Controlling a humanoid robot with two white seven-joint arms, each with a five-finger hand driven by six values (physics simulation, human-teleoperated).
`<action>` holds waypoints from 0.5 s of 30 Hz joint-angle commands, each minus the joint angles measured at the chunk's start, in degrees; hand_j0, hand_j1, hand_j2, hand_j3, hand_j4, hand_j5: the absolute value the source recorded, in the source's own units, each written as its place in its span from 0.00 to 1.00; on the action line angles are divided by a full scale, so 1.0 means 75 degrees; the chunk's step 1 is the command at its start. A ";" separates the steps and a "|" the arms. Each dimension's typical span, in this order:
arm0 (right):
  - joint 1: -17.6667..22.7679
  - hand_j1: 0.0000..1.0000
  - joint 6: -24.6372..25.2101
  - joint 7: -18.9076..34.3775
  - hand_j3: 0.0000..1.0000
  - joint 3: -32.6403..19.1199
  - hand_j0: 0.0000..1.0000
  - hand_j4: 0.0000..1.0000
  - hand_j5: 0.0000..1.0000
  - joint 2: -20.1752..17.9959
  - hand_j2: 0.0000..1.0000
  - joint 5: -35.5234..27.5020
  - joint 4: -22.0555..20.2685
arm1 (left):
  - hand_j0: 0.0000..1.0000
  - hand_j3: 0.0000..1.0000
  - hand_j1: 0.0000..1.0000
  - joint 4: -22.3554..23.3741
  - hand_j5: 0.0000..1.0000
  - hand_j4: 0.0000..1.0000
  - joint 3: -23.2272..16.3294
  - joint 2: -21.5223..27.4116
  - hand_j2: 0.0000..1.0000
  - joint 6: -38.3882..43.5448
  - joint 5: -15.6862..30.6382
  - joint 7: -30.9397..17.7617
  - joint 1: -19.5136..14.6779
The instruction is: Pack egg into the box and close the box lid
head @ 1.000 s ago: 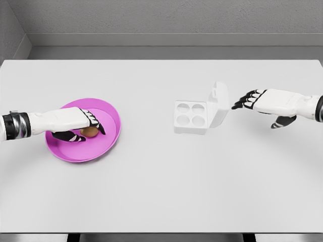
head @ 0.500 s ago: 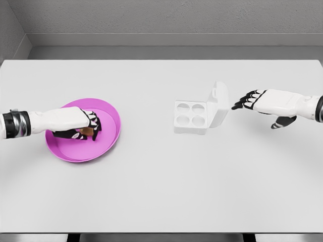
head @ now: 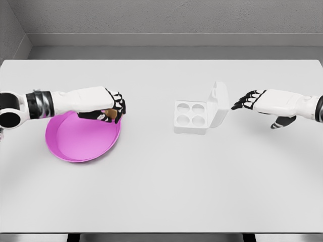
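Your left hand (head: 108,108) is curled tight around the egg (head: 108,116), of which only a small brown patch shows between the fingers; it hangs over the right rim of the pink bowl (head: 75,146), on the side facing the box (head: 192,117). The bowl looks empty. The box sits well apart from the bowl, with all four cups showing and nothing in them. Its lid (head: 219,103) stands nearly upright on the side away from the bowl. Your right hand (head: 252,101) hovers just beyond the lid, fingers loosely extended toward it and holding nothing, not touching it as far as this view shows. Judged stage: egg lifted, carry to the box not yet made. Risks from here: the egg is almost wholly hidden in the hand, so you cannot tell how squarely it is seated; a grip bearing on only one end could let it roll out during the carry across the bare table (head: 161,191). The cups are small and close together, so a release off centre could leave the egg on a divider, from which it may roll out of the box. The box looks light, and a low approach that clips its near wall could push it toward the right hand. The right hand is close enough that an early nudge would drop the lid before the egg is in.
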 commanded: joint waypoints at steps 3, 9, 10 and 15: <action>0.0000 1.00 0.0020 -0.0003 1.00 -0.0004 1.00 1.00 1.00 -0.0020 1.00 -0.0038 -0.0029 | 0.28 0.28 0.28 -0.0007 0.28 0.28 0.0010 -0.0355 0.28 0.0032 0.0009 0.0035 -0.0023; 0.0000 1.00 0.0020 -0.0003 1.00 0.0008 1.00 1.00 1.00 -0.0021 1.00 -0.0049 -0.0065 | 0.28 0.28 0.28 0.0005 0.28 0.28 0.0009 -0.0870 0.28 0.0032 -0.0003 0.0035 -0.0188; 0.0000 1.00 0.0020 -0.0003 1.00 -0.0004 1.00 1.00 1.00 -0.0021 1.00 -0.0049 -0.0065 | 0.29 0.29 0.29 -0.0007 0.29 0.29 0.0009 -0.0929 0.29 0.0032 -0.0003 0.0035 -0.0188; -0.0012 1.00 0.0020 -0.0003 1.00 -0.0004 1.00 1.00 1.00 -0.0079 1.00 -0.0049 -0.0065 | 0.29 0.29 0.29 0.0028 0.29 0.29 -0.0002 -0.1339 0.29 0.0032 -0.0003 0.0035 -0.0304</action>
